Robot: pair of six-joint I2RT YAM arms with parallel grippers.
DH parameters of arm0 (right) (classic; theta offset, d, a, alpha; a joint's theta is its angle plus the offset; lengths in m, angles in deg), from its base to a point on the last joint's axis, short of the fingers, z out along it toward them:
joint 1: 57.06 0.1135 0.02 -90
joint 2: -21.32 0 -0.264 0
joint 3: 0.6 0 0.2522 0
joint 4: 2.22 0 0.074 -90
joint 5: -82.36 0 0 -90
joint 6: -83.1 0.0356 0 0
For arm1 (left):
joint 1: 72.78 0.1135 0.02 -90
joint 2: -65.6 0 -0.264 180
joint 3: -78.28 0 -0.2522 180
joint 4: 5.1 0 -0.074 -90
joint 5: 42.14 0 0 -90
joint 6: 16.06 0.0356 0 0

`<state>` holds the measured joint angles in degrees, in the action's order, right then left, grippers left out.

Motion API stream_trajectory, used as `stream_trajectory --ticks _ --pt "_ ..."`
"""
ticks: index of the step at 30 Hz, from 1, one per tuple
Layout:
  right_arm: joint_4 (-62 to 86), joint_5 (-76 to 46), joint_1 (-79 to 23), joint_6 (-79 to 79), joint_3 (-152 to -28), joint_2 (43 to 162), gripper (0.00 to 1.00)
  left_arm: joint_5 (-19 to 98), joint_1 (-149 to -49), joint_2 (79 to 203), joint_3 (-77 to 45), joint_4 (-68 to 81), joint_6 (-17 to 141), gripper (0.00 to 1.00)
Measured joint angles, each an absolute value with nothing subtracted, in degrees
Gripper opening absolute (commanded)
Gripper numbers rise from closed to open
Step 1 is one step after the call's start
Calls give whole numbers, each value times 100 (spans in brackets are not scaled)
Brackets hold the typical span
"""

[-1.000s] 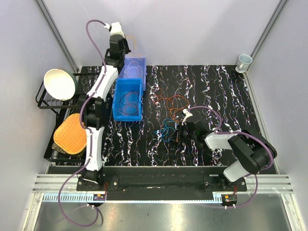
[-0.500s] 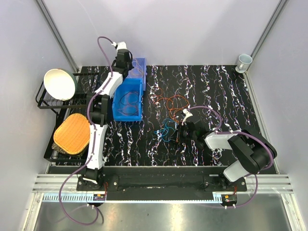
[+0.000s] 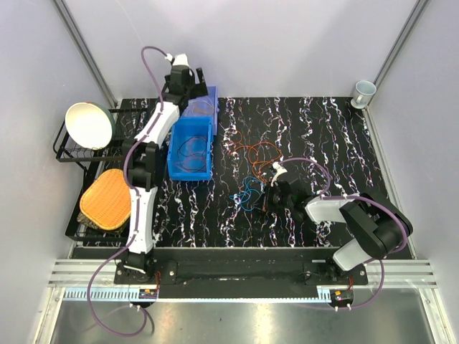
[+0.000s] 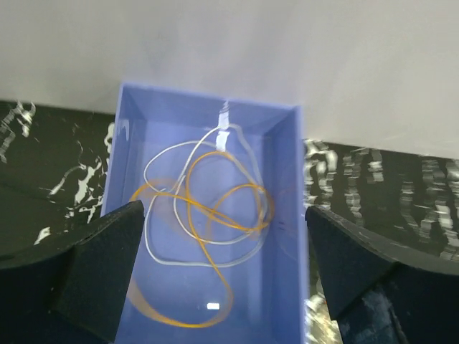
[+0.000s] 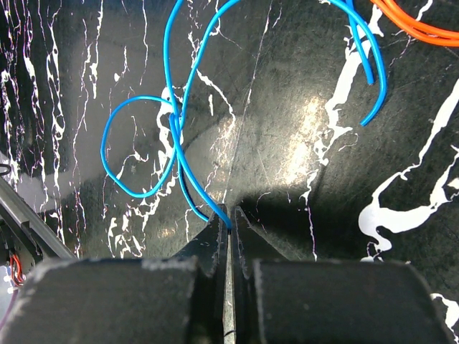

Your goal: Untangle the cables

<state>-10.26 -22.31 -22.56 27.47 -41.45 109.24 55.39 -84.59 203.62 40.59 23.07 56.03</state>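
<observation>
**Two bins, two tools, cables split between bins and tabletop**

Two bins stand end to end on the tabletop [image 3: 337,143]: one pale blue bin [image 4: 208,107] and one bright blue bin [image 3: 174,161]. The left tool [image 4: 224,215] hangs directly above the pale blue bin. Its two fingers are spread wide and nothing is between them. Beneath it, two cables lie in that bin in loose, overlapping loops: one white cable [image 4: 172,147] and one orange-yellow cable [image 4: 237,188]. The bright blue bin sits on the arm-base side of the left tool and holds thin reddish loops [image 3: 191,152]. The overhead view does not show how many there are.

The right tool [image 5: 229,215] is low over the tabletop with its jaws pressed together. It pinches one blue cable [image 5: 179,158] right at the fingertips. From the pinch the cable runs ahead of the tool and curls into an open loop to one side. Further blue strands curve ahead on the other side, and whether they belong to the same cable cannot be told. Beyond them lies an orange cable [image 5: 409,21]. From above it shows as a loose tangle of thin orange and reddish loops, just past the right tool and apart from both bins.
</observation>
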Motion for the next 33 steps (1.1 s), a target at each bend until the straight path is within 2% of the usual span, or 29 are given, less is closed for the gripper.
stream_trajectory --ticks 4,9,13,18,25,29,33 --pt "-1000 -2214 -2256 2741 -4147 10897 0 5584 -8604 19372 3616 2467 5686 99" --pt "-785 -2175 -2254 2723 -4173 10635 0 5755 -9043 17413 2442 2659 5767 98" --pt "-86 -2056 -2254 2579 -4530 10084 0 5814 -9443 15743 1023 2685 5702 89" --pt "758 -1838 -2254 2227 -5352 9433 0 5987 -9917 14233 -955 2635 5413 86" --pt "1693 -1698 -2254 1867 -6171 8889 0 6100 -11775 13424 -3027 2351 5564 87" --pt "2213 -1650 -2254 1788 -6335 8707 0 6041 -12096 13057 -3654 2134 5653 87" --pt "2677 -1622 -2254 1707 -6466 8484 0 5995 -12112 12863 -3789 1708 5658 86"
